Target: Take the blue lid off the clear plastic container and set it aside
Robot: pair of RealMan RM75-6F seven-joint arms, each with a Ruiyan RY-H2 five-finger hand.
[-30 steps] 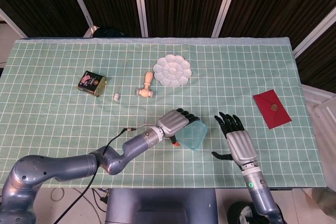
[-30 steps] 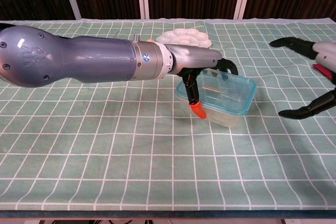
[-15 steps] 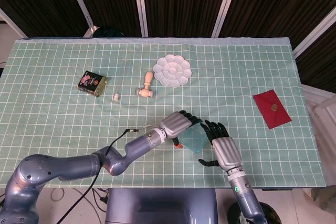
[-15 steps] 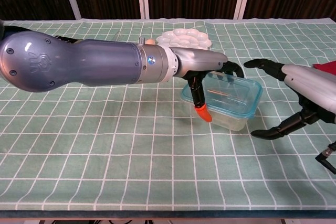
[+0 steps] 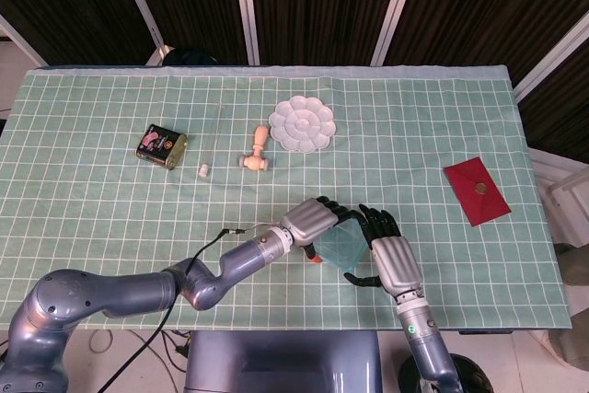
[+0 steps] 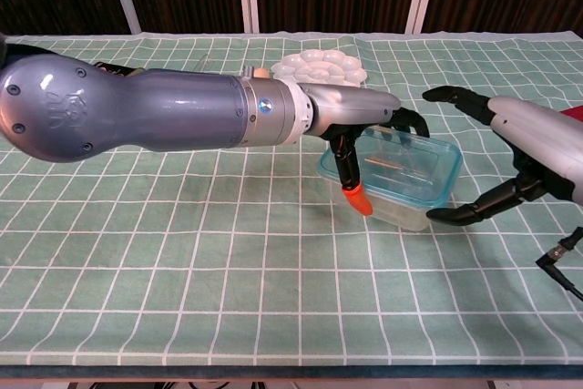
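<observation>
We keep our left hand [image 6: 369, 129] draped over the clear plastic container [image 6: 396, 190], fingers curled down its near and far sides so the box is pinned in place. The blue lid [image 6: 428, 166] is still seated on it, the rim unbroken all round. The container sits toward the near edge of the table [image 5: 110, 209], well in front of the white palette dish [image 5: 301, 123].

What has changed is on the other side — over the last second our right hand [image 6: 537, 157] has swung in from well clear of the container to just beside its right end. Its fingers are spread apart and hold nothing: the upper ones arch above the lid's far corner, the thumb reaches in low toward the right wall. Whether any tip touches the lid yet, we cannot tell.

We judge the bracing done and the lid grasp about to begin — nothing is lifted yet.
</observation>
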